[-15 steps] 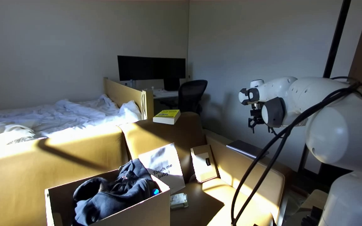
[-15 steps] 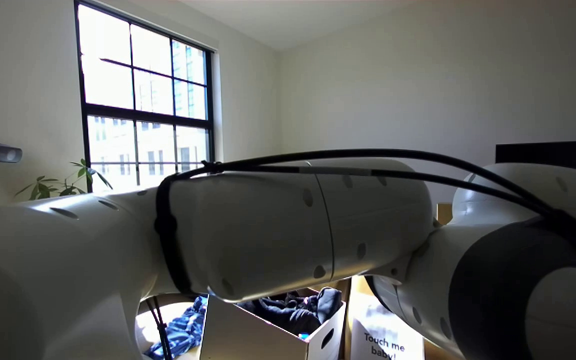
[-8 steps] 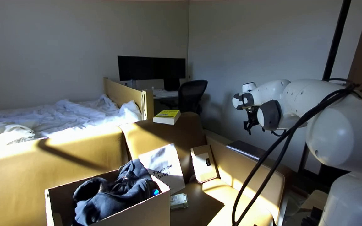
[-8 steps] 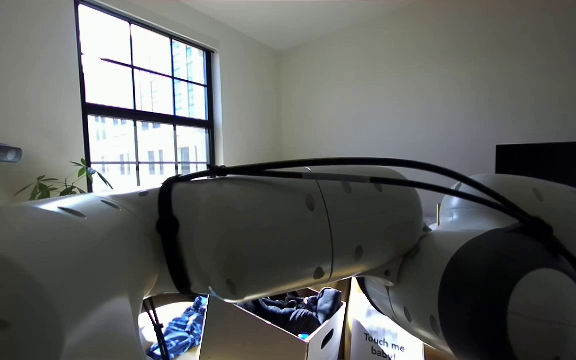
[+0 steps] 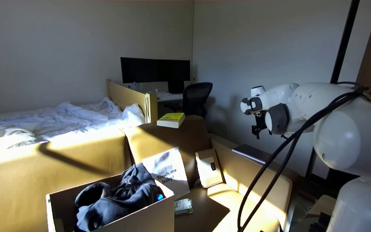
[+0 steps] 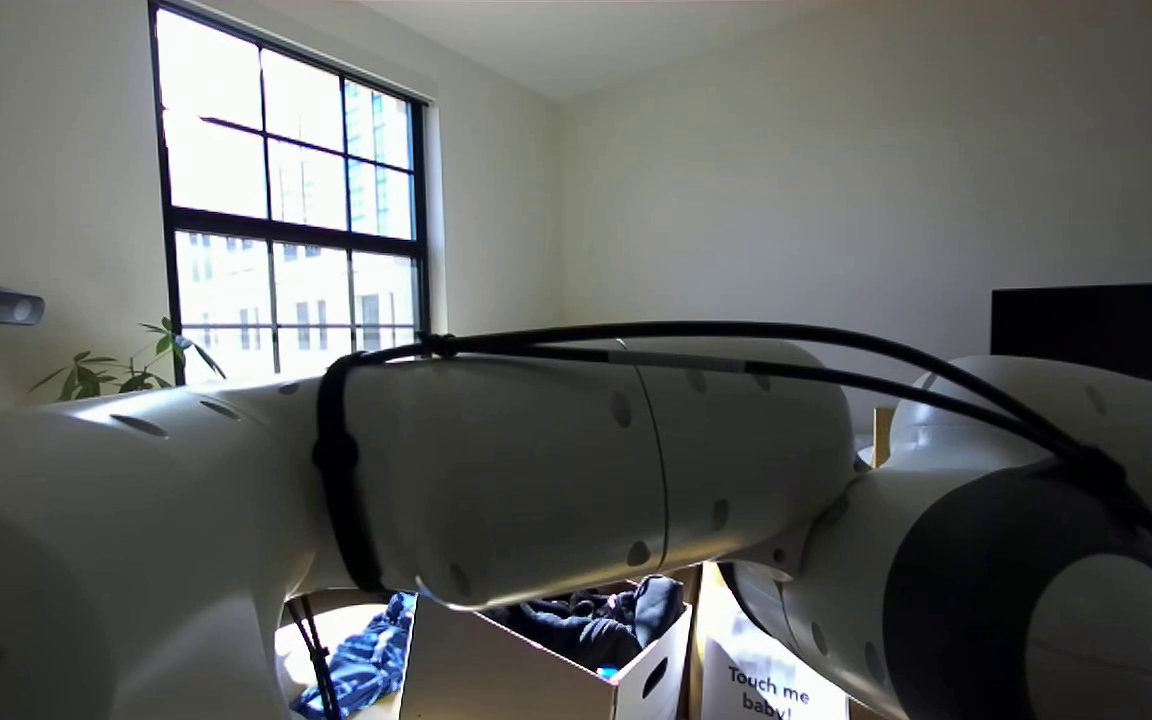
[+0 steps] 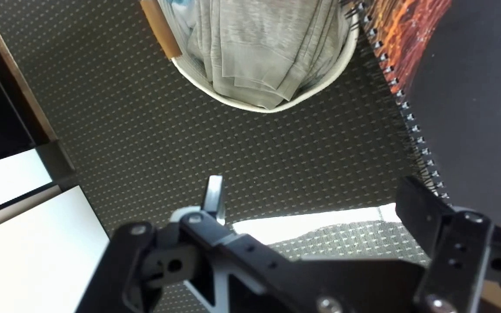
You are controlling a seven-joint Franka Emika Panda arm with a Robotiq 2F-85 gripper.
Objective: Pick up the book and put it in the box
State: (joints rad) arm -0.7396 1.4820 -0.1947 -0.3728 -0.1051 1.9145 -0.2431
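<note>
A thick book (image 5: 171, 120) with a yellow cover lies flat on top of the sofa back in an exterior view. It does not show in the wrist view. The tan cardboard box (image 5: 150, 216) stands on the sofa with dark clothes inside. It also shows under the arm in an exterior view (image 6: 506, 670), with a hand hole in its side. My gripper (image 5: 257, 130) hangs in the air beyond the sofa arm, right of the book and well apart from it. In the wrist view the gripper (image 7: 313, 191) is open with nothing between its fingers.
A white panel reading "Touch me baby!" (image 5: 169, 172) leans behind the box. A small open carton (image 5: 209, 167) and a dark flat item (image 5: 251, 152) are at the sofa arm. Below the gripper are a clothes basket (image 7: 259, 110) and a spiral-bound item (image 7: 472, 108).
In an exterior view, my gripper and forearm moved left and slightly down, then a little back to the right. The gripper has turned slightly. The book and box have not moved.
</note>
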